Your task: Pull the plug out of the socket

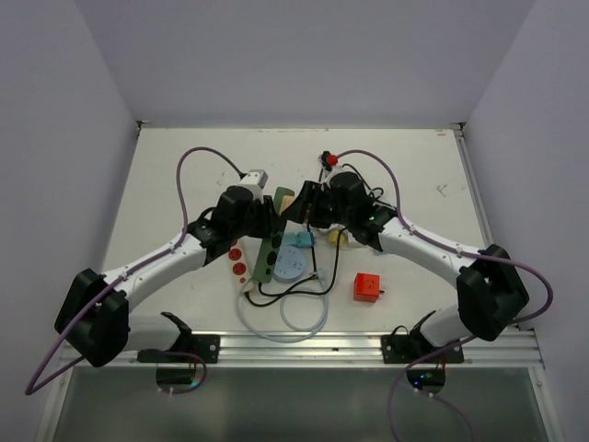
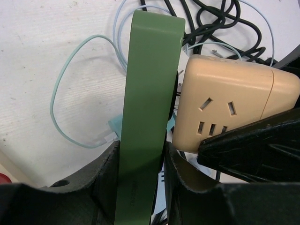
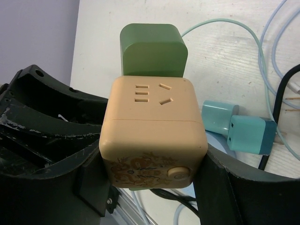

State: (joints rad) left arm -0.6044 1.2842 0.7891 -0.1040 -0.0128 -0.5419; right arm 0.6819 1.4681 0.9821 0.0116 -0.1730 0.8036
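Note:
A green power strip [image 1: 266, 255] is held up over the middle of the table. My left gripper [image 2: 140, 187] is shut on the strip [image 2: 147, 93], one finger on each long side. A beige cube plug adapter [image 1: 285, 198] sits at the strip's far end. My right gripper [image 3: 152, 183] is shut on this cube [image 3: 152, 131], with the strip's end [image 3: 152, 51] just behind it. In the left wrist view the cube [image 2: 229, 103] sits close beside the strip's face with a narrow dark gap. I cannot tell whether its pins are still in.
A teal adapter [image 3: 239, 129] lies beside the cube, near a pale blue round disc [image 1: 290, 264]. Light blue cable loops [image 1: 285, 318] and black cable lie toward the near edge. A red cube [image 1: 366, 287] sits right, red discs [image 1: 236, 261] left of the strip.

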